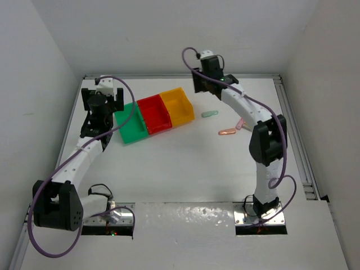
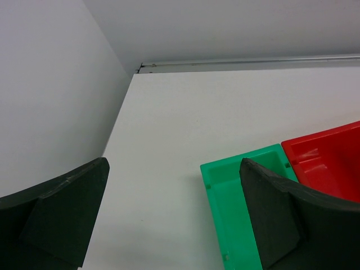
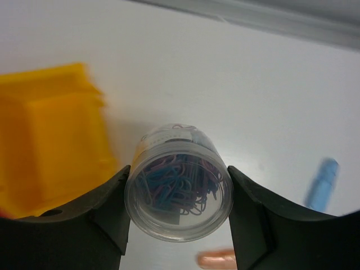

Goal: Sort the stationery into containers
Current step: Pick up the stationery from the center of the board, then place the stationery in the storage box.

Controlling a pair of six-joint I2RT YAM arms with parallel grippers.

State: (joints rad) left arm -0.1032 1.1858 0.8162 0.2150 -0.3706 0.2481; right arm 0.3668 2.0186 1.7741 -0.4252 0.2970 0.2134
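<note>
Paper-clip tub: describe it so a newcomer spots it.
Find the yellow-orange bin ending the bin row. Beside it, the right gripper clamps a clear round tub. Unlike the loose oblong pieces, it is transparent and full of coloured paper clips.

No readable text, labels or numbers (any view, any surface).

brightly, evenly lit from overhead; faint soft shadows on the white table (image 1: 185, 169). mottled glare at lower centre of the top view, on the near strip (image 1: 185, 219). crisp in the left wrist view, murky on the black left fingers (image 2: 62, 214) at the bottom corners. smeared in the right wrist view: yellow-orange bin (image 3: 50, 140) at left and blue piece (image 3: 322, 183) at right out of focus, clear tub of clips (image 3: 178, 185) sharper.
</note>
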